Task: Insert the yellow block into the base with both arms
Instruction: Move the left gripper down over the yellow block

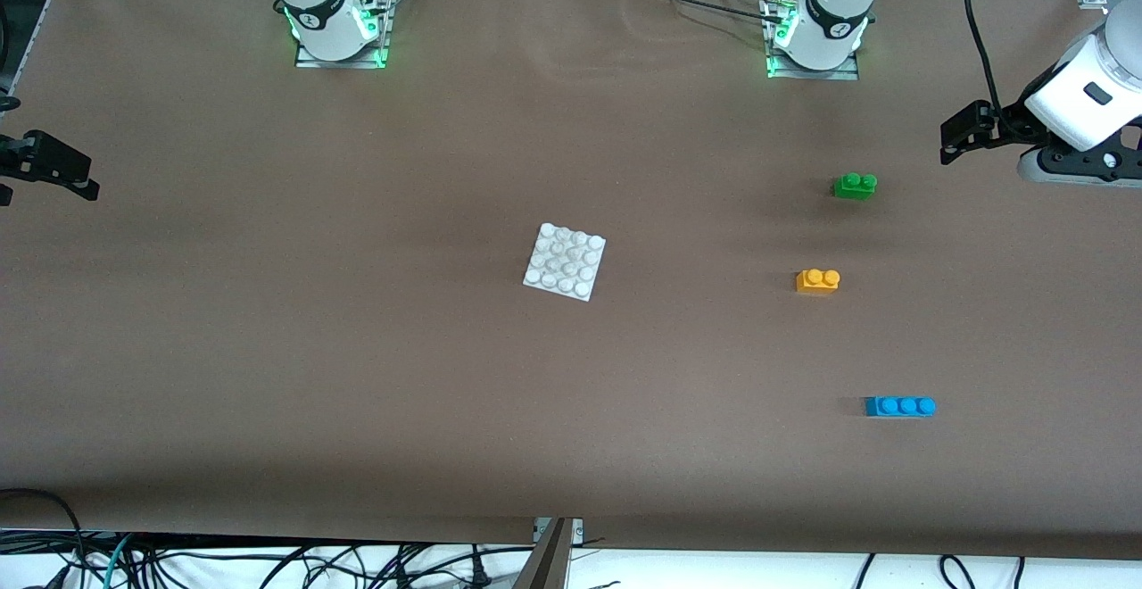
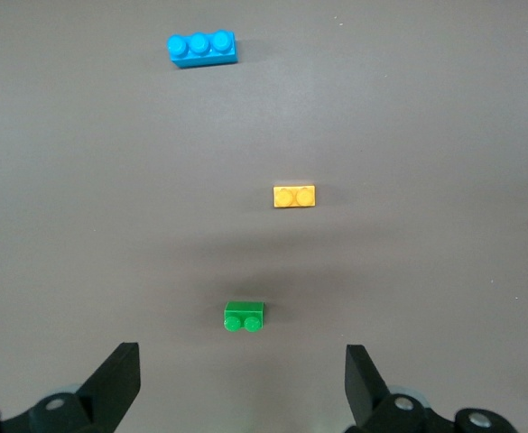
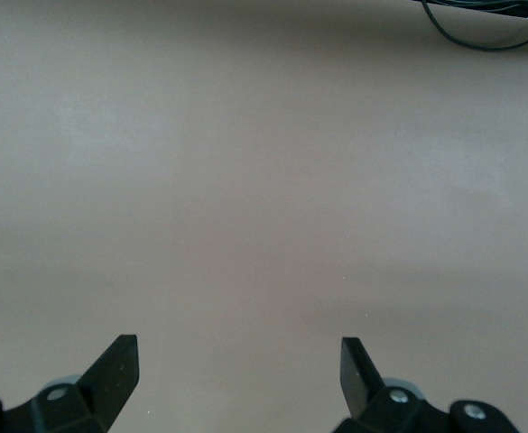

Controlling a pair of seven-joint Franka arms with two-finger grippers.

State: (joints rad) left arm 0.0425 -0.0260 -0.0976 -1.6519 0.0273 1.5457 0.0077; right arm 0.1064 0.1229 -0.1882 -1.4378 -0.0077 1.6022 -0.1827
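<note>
Base (image 1: 565,261) lay flat mid-table, nothing on it. The yellow block (image 1: 817,280) sat well apart toward the left arm's end, between a green brick (image 1: 855,186) and a blue brick (image 1: 899,406) (nearest the front edge). Left gripper (image 2: 241,379) and right gripper (image 3: 239,374) hung wide apart and empty over the end edges

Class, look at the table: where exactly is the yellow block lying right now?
In the front view the yellow block lies on the table toward the left arm's end, between the green brick, which is farther from the camera, and the blue brick, which is nearer.
</note>
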